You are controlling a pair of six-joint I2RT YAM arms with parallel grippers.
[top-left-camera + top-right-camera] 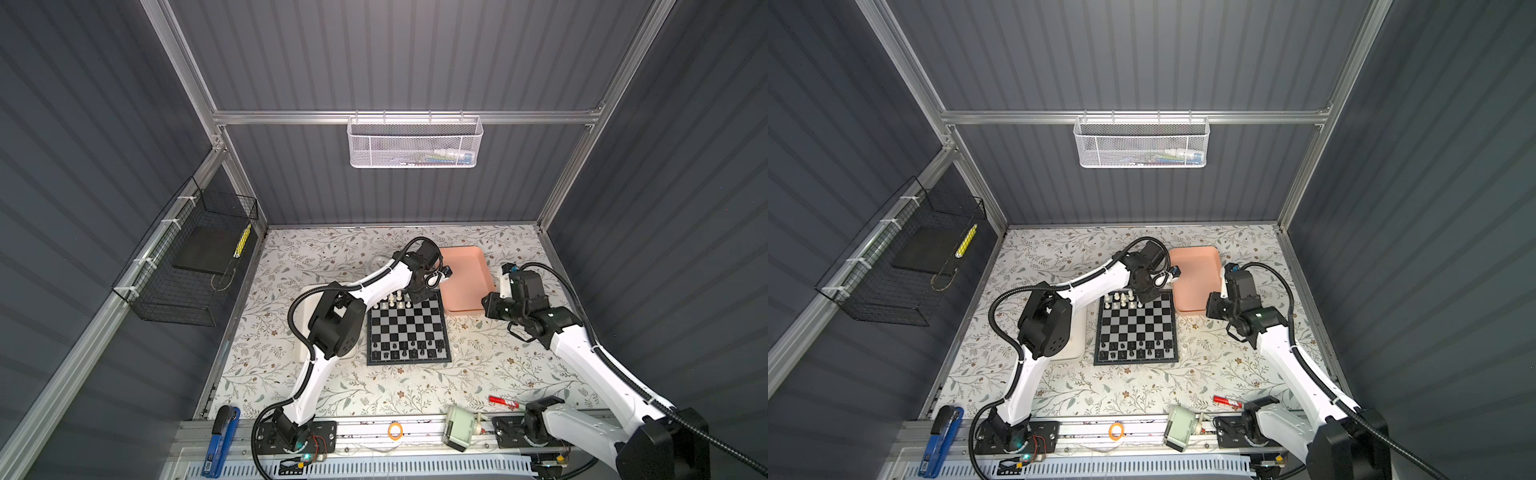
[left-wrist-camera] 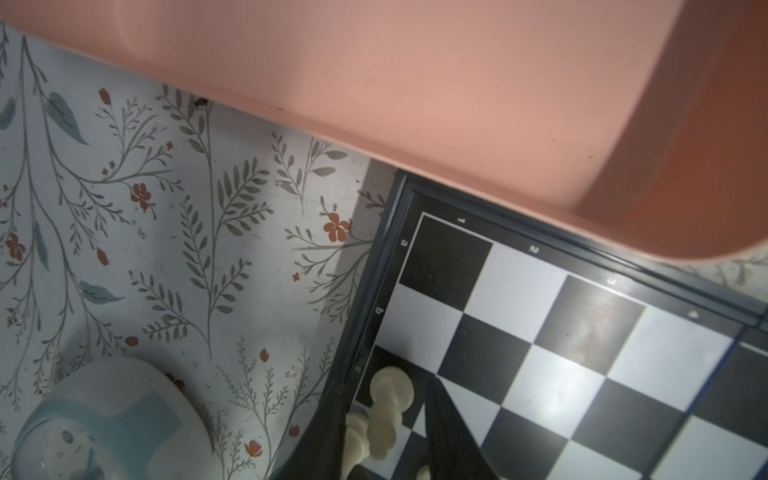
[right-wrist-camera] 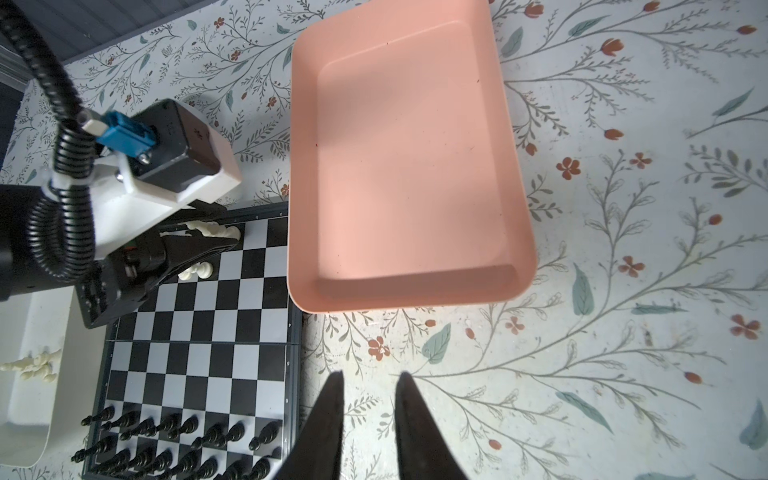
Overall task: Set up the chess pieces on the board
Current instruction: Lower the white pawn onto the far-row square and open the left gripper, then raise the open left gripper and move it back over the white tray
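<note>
The floral surface [image 1: 478, 374] carries the board [image 1: 409, 330] at centre, a pink tray [image 1: 467, 276] touching its far right. The left hand [image 2: 386, 419] straddles a white piece [image 2: 388, 409] on the far row, fingers slightly apart. The right hand [image 3: 368, 419], apart and empty, hovers right of the board.

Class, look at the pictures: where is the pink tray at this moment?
In both top views the pink tray sits on the table right of centre, against the board's far right corner, between the two hands; it looks empty.

Pink tray [image 1: 465, 282], white mesh basket [image 1: 415, 145], red marker [image 1: 503, 402], blue stapler [image 1: 222, 440]
</note>
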